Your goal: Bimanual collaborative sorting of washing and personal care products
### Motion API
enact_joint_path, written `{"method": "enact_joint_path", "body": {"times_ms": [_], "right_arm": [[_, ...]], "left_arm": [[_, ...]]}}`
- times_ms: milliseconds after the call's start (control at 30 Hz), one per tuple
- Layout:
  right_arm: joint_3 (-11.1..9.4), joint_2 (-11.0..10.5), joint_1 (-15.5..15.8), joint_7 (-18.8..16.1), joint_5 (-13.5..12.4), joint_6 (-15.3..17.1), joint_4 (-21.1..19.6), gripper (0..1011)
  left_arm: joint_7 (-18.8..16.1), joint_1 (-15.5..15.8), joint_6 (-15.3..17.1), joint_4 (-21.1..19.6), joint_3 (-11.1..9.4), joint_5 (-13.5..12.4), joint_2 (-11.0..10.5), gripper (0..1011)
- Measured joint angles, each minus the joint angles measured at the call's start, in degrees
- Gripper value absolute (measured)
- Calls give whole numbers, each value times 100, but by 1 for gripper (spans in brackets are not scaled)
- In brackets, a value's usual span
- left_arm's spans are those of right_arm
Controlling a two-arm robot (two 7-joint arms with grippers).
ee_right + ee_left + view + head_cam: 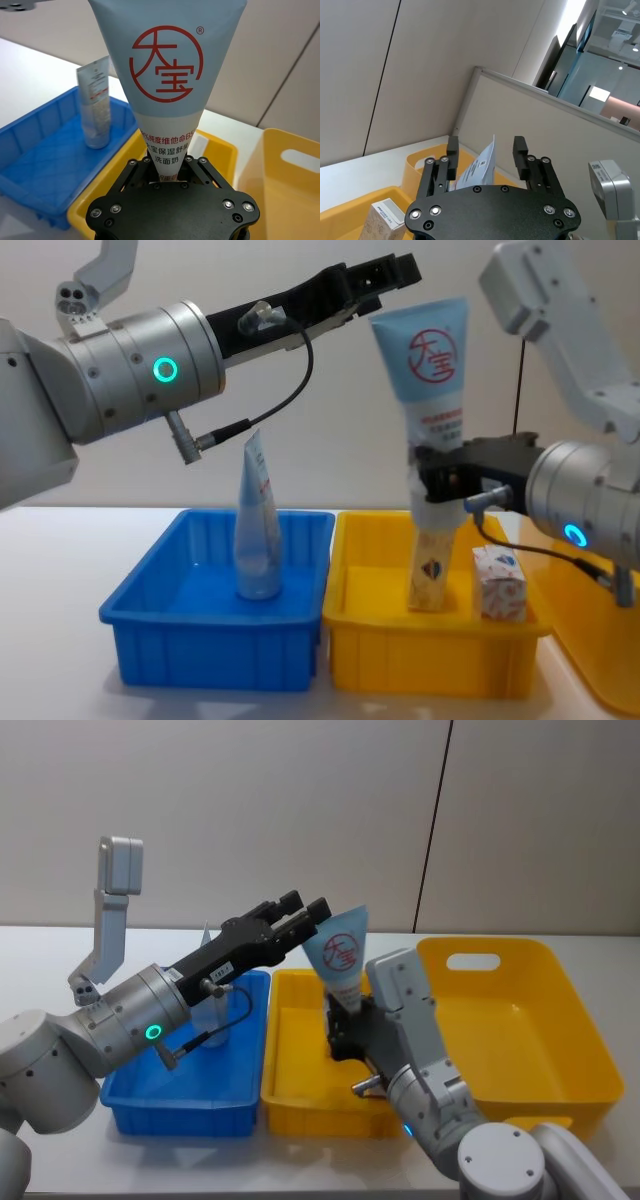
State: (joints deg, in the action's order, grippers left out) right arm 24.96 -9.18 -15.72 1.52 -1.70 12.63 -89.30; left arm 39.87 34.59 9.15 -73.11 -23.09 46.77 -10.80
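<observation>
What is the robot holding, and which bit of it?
The right tool grips the light-blue plastic squeeze tube with a red round logo by its narrow bottom end. The open left tool straddles its flat top.

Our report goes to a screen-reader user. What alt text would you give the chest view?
The right gripper holds a light-blue tube upright by its narrow end above the yellow bin, with the open left gripper at the tube's flat top. A second tube stands in the blue bin; a carton and a patterned box stand in the yellow one.
</observation>
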Motion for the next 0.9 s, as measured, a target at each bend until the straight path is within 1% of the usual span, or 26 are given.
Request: {"method": "enact_joint_path", "body": {"times_ms": [67, 100, 133, 200, 233, 267, 400, 433, 467, 533, 633, 667, 700, 767, 833, 867, 900], "right_arm": [[-33, 8, 13, 60, 21, -20, -5, 170], [-49, 11, 19, 86, 30, -31, -7, 170], [-67, 14, 23, 111, 41, -40, -10, 168], [-133, 20, 36, 206, 75, -80, -20, 168], [-190, 21, 44, 275, 98, -106, -29, 168], [-216, 21, 47, 294, 104, -113, -36, 168], [-366, 16, 61, 458, 146, -162, -84, 168], [-401, 13, 65, 476, 149, -167, -96, 168], [-465, 8, 72, 544, 161, -171, -123, 167], [-544, 2, 81, 606, 170, -172, -163, 166], [-745, -25, 122, 736, 177, -111, -272, 166], [-745, -25, 122, 736, 177, -111, -272, 166], [-827, -34, 144, 790, 177, -43, -322, 166], [-906, -44, 167, 829, 176, 26, -380, 166], [-1022, -58, 209, 878, 164, 147, -471, 166], [-1099, -67, 239, 907, 147, 266, -529, 166], [-1129, -71, 253, 918, 143, 299, -556, 164]], "left_arm": [[0, 0, 0, -1, 0, 0, 0, 641], [0, 0, 0, 0, 0, 0, 0, 701], [0, 0, 0, 0, 0, 0, 0, 721], [0, 0, 0, 0, 0, 0, 0, 793], [0, 0, 0, 0, 0, 0, 0, 815], [0, 0, 0, 0, 0, 0, 0, 871], [0, 0, 0, 0, 0, 0, 0, 940], [0, 0, 0, 0, 0, 0, 0, 984], [0, 0, 0, 0, 0, 0, 0, 999], [-1, 0, 0, 0, 0, 0, 0, 1001], [0, 0, 0, 0, 0, 0, 0, 1001], [0, 0, 0, 0, 0, 0, 1, 1001], [0, 0, 0, 0, 0, 0, 0, 1001], [0, 0, 0, 0, 0, 0, 0, 1001], [0, 0, 0, 0, -1, 0, 0, 1001], [-1, 0, 0, 0, 0, 0, 0, 1001], [0, 0, 0, 0, 0, 0, 0, 1001]]}}
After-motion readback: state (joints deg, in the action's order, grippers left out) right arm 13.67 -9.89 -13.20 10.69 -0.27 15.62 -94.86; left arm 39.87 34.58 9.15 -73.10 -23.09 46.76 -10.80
